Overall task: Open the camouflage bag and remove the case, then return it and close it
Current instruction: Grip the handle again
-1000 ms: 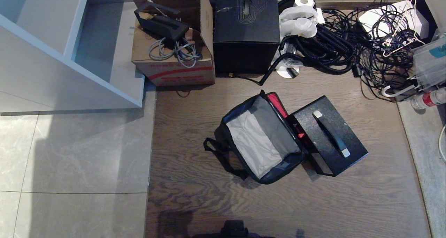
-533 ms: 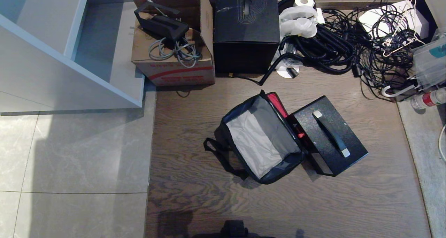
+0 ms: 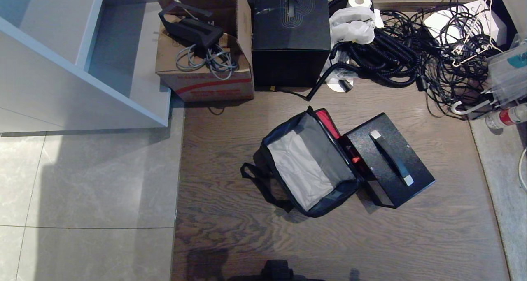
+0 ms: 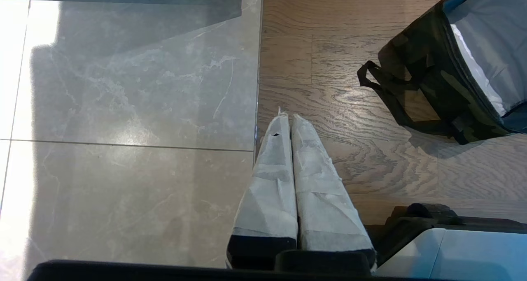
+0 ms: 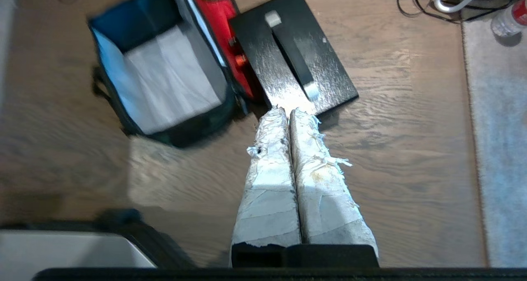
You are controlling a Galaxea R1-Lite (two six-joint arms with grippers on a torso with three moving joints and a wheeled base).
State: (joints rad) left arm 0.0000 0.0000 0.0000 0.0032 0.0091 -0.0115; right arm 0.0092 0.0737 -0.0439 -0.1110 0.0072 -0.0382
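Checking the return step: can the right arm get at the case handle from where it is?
Probably yes. The case lies outside the bag with its handle facing up, nothing on it. The right claw, shut, hangs above bare floor just short of the case.

One camouflage bag [image 3: 306, 166] sits open mid-floor, with one case [image 3: 389, 159] touching it at its 3 o'clock. Toward 12 o'clock stand two boxes: one brown cardboard box [image 3: 206, 73] and one larger black box [image 3: 290, 34]. One bottle [image 3: 508, 117] lies at 2 o'clock.
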